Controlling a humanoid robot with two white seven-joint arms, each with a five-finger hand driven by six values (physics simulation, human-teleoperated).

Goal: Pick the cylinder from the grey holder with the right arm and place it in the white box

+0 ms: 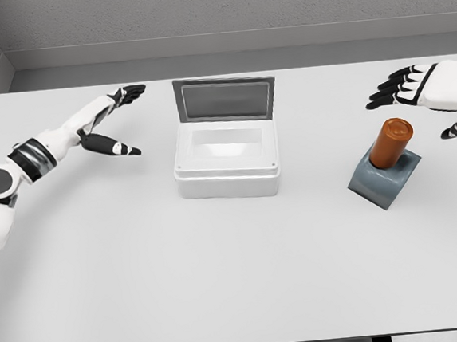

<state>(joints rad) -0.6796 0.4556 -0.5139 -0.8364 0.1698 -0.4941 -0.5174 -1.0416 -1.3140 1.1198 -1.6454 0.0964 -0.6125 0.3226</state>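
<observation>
At the far left we see our left arm [31, 156] come in over the table [222, 283], reaching up and inward. Our left hand [108, 121] hangs with fingers spread and thumb apart, holding nothing, well clear of the table's left edge and well apart from the box.

In the middle stands the white box [226, 159], its lid [224, 99] raised upright at the back, the inside open to the top. Bare table lies on both sides of it and in a wide band between it and the near edge.

Further right sits the grey holder [383, 177], tilted, with the orange-brown cylinder [391, 142] standing in it and leaning toward the back right. A clear strip of table separates holder and box.

At the right edge our right hand [426, 94] hovers above and just behind the cylinder, fingers extended toward the left, thumb low beside the cylinder, gripping nothing. Its wrist runs out of view at the frame's right border.
</observation>
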